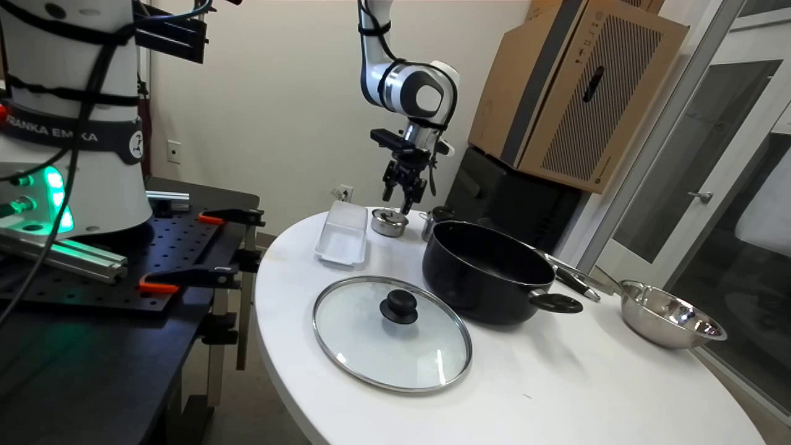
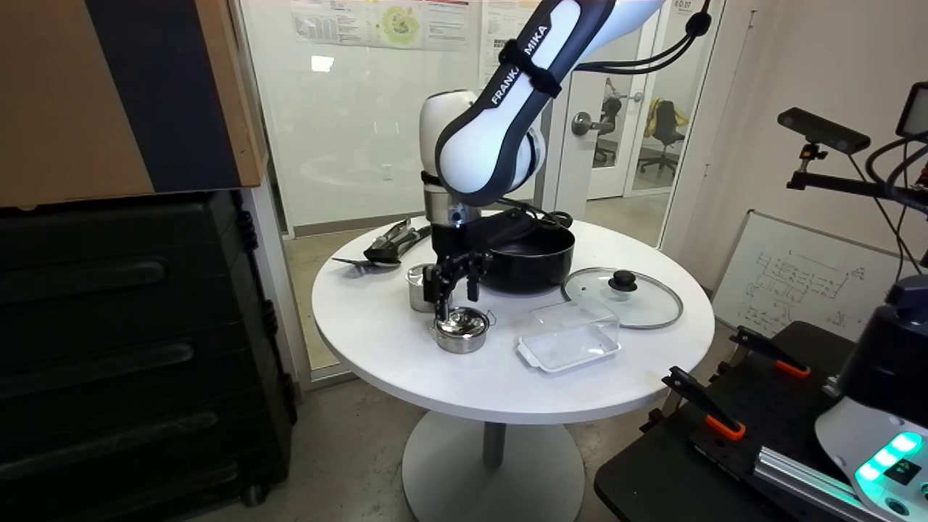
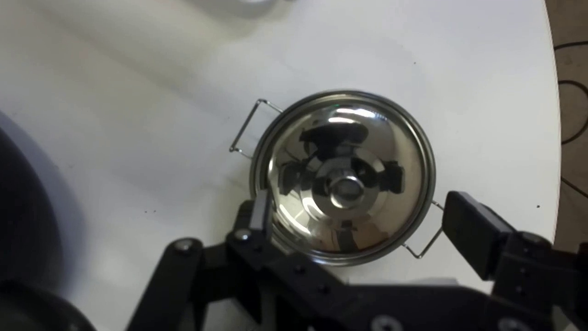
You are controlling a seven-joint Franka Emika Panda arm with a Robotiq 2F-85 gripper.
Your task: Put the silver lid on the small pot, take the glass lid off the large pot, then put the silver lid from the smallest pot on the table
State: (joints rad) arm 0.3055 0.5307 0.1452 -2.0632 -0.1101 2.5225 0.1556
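A shallow silver pot (image 1: 389, 228) with wire handles stands on the white table; it also shows in an exterior view (image 2: 462, 343). A silver lid (image 3: 344, 184) with a round knob sits on it. My gripper (image 3: 363, 214) is open above this lid, its fingers apart on either side of the knob and touching nothing that I can make out; it also shows in both exterior views (image 1: 397, 201) (image 2: 455, 304). A taller silver pot (image 2: 419, 291) stands beside it, partly hidden by the gripper. The large black pot (image 1: 479, 278) is uncovered. The glass lid (image 1: 364, 334) lies flat on the table, knob up.
A white plastic box with a clear cover (image 2: 569, 348) stands near the shallow pot. Utensils (image 2: 395, 245) lie near the black pot, and a silver bowl (image 1: 670, 315) is at the table's edge. A dark case (image 1: 503, 194) and cardboard box (image 1: 575, 93) stand beside the table.
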